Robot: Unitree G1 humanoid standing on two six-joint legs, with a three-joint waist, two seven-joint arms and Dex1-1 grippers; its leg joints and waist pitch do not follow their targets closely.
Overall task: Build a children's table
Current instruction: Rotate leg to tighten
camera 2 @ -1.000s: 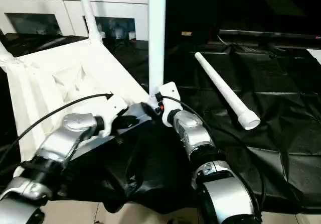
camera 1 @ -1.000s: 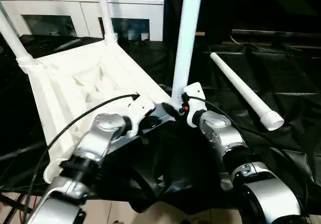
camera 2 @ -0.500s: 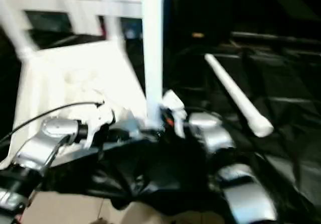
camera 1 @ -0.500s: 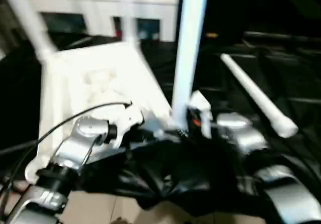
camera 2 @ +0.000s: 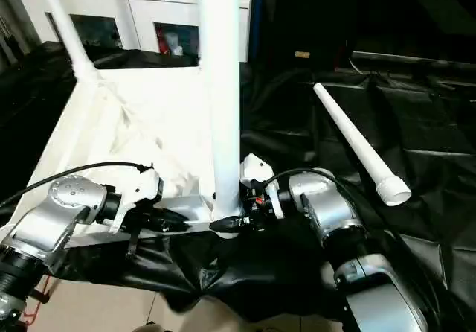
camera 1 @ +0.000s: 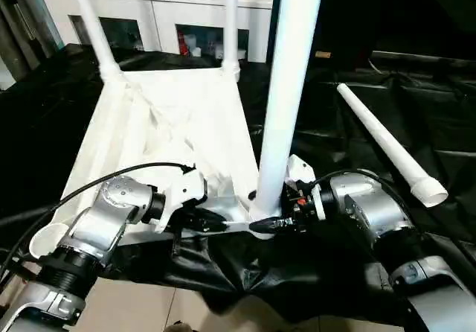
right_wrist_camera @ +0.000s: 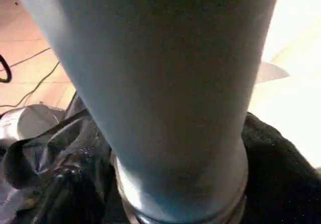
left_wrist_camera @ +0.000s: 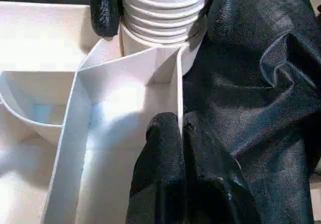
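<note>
The white tabletop [camera 1: 167, 135] lay upside down on a surface draped in black cloth [camera 1: 357, 94], ribbed underside up. Two legs [camera 1: 93, 23] stood in its far corner sockets, and a third leg [camera 1: 286, 94] stood upright in the near right socket. The fourth leg [camera 1: 390, 146] lay loose on the cloth, well apart to the right. The left gripper [left_wrist_camera: 180, 128] was pinched shut on the thin near rim of the tabletop, just beside that socket. The right gripper [camera 1: 271, 224] sat at the third leg's base, one finger either side; whether it squeezed, I could not tell. To do this step well, the rim probably needed holding firmly while the leg was kept straight upright and seated fully home.
</note>
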